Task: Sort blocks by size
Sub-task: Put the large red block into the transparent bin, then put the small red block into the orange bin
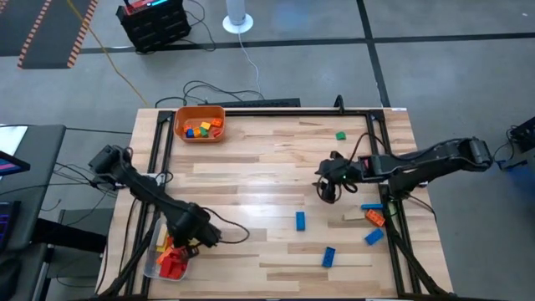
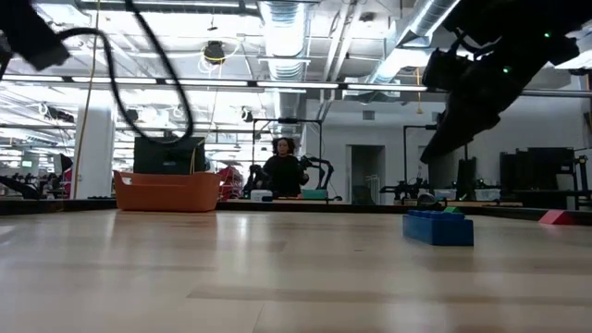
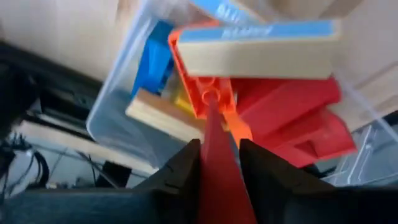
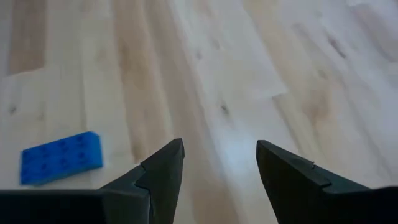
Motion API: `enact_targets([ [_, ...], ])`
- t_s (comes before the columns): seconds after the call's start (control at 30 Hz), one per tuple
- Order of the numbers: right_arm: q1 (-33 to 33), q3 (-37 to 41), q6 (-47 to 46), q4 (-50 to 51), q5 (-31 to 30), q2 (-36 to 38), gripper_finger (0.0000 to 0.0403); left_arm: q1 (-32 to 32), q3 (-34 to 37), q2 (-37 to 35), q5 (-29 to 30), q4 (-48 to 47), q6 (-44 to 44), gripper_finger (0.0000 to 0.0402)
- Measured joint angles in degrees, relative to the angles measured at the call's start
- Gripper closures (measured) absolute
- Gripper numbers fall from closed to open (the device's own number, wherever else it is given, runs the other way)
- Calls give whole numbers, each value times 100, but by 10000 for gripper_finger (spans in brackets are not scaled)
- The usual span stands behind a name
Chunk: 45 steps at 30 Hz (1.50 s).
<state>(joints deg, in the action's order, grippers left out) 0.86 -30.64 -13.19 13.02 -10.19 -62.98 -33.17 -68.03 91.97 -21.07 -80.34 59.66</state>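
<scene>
My left gripper hangs over the clear tub at the table's near left corner, shut on a red block. Red, orange, blue and tan blocks lie piled in the tub. My right gripper hovers open above the right half of the table, with nothing between its fingers. A blue block lies flat on the wood beside it. More blocks lie loose on the table: one green, blue ones, and an orange and tan cluster. My left gripper pinches the red block between its two fingers, which lie on its two side faces. They come from above, slanting down into the tub. The block sticks out past the fingertips, and its free end reaches an orange block in the pile; whether it touches, I cannot tell.
An orange bin with several small blocks stands at the far left of the table. Black rails run along the table's far edge and both sides. Bare wood lies between the two arms. A person sits far behind the table.
</scene>
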Motion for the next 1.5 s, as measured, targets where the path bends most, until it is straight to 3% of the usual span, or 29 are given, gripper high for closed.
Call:
enact_targets([
  [0.1, 39, -12, 5, 19, 133, 0, 171, -18, 70, -7, -294, -41, 153, 270],
  [0.33, 214, -12, -83, 373, 148, 0, 171, 160, -110, -7, -315, -662, -257, 219],
  [0.47, 39, -224, -668, 1273, 60, 0, 171, 591, -444, -9, 13, -831, -794, 216],
  [0.57, -163, -493, -1338, 2334, -297, -6, 171, 996, -703, -11, 1244, -682, -1502, 219],
  [0.73, -707, -851, -1808, 3946, -445, -288, 171, 1602, -746, -5, 4567, 322, -3112, 220],
  [0.83, -1180, -1118, -1429, 4888, -446, -656, 171, 1976, -713, -9, 5594, 1141, -4279, 221],
  [0.97, -1705, -1330, -309, 5339, -444, -1273, 171, 2374, -269, -9, 5641, 2825, -6035, 221],
  [1.1, -2135, -1477, 819, 5392, -429, -1921, 170, 2558, 415, -6, 5309, 4417, -7163, 221],
  [1.3, -2947, -1557, 2219, 5690, -435, -2832, 159, 2634, 1032, -5, 5135, 5069, -7483, 221],
  [1.5, -3524, -1559, 2667, 5758, -774, -3585, 148, 2634, 1391, -118, 5116, 5134, -7279, 221],
])
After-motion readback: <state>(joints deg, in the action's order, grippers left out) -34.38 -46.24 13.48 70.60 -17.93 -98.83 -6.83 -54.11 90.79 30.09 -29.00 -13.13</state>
